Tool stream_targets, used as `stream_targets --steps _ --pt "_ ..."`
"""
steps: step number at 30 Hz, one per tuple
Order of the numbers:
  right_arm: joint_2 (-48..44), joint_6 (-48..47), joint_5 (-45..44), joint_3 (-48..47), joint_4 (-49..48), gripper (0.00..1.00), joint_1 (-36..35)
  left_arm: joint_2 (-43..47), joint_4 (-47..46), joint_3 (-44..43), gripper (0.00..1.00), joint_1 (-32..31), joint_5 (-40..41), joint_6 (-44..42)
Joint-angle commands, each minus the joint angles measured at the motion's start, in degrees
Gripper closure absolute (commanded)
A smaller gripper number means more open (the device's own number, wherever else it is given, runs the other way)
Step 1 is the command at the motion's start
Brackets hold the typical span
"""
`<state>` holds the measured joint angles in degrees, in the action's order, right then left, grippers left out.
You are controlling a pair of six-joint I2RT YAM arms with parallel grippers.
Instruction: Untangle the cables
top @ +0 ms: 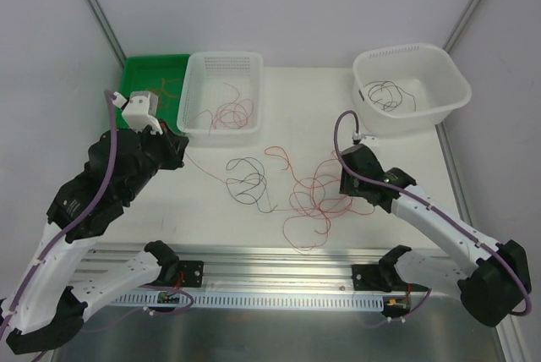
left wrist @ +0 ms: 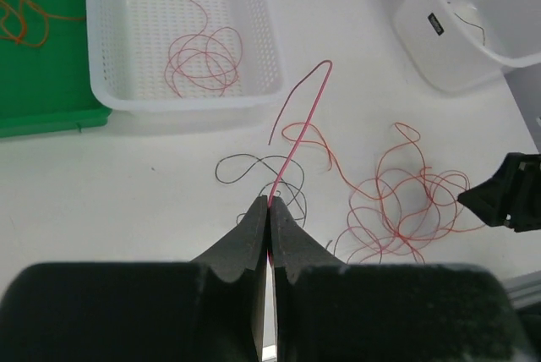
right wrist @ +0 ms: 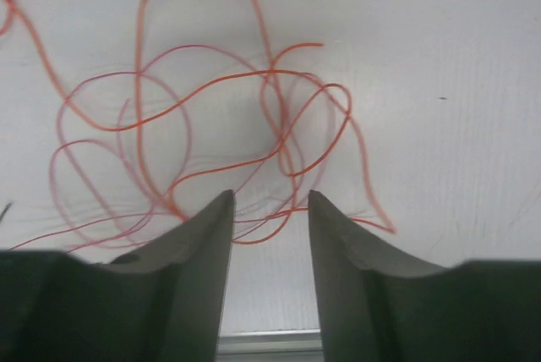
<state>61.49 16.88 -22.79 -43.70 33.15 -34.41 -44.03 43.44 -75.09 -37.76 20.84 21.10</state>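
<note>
My left gripper (left wrist: 270, 205) is shut on one thin pink-red cable (left wrist: 297, 134), which rises from the jaws, bends at its tip and hangs back down. From above this gripper (top: 179, 150) is left of centre, with the red cable (top: 203, 167) trailing right from it. A black cable (top: 248, 181) lies in loops mid-table. A tangle of red cables (top: 317, 193) lies right of it and also shows in the left wrist view (left wrist: 406, 201). My right gripper (right wrist: 270, 201) is open just over the tangle (right wrist: 220, 125), with red strands crossing between its tips; it holds nothing.
A green tray (top: 148, 70) at back left holds orange cables (left wrist: 25, 15). A white perforated basket (top: 221, 62) holds red cables (top: 228, 112). A white tub (top: 431, 66) at back right holds black cables (top: 389, 95). A metal rail (top: 279, 273) runs along the near edge.
</note>
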Motion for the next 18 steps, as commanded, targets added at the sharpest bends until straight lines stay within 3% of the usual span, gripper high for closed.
stream_targets --steps 1,4,6,10,14,18 --pt "-3.22 -4.22 -1.91 -5.86 2.18 0.49 -4.87 -3.16 2.00 -2.86 1.00 0.49 -5.53 -1.95" --pt "-5.59 -5.10 0.28 -7.71 1.14 0.37 -7.07 -4.57 1.82 -3.66 1.00 0.41 -8.26 -1.07" --pt "-8.39 -8.00 5.80 -7.19 -3.49 0.36 -8.74 -5.45 1.91 -3.92 1.00 0.40 -10.02 -0.63" --pt "-10.61 -11.34 24.31 -3.51 -14.14 0.33 -10.15 -6.15 1.65 -3.92 1.00 0.49 -12.49 0.60" --pt "-5.26 -11.08 35.15 -0.34 -23.37 0.31 -12.51 -6.07 1.47 -3.49 1.00 0.49 -12.32 1.13" --pt "2.65 -9.77 37.63 3.00 -32.85 0.31 -15.94 -5.02 1.47 -3.05 1.00 0.49 -11.88 1.48"
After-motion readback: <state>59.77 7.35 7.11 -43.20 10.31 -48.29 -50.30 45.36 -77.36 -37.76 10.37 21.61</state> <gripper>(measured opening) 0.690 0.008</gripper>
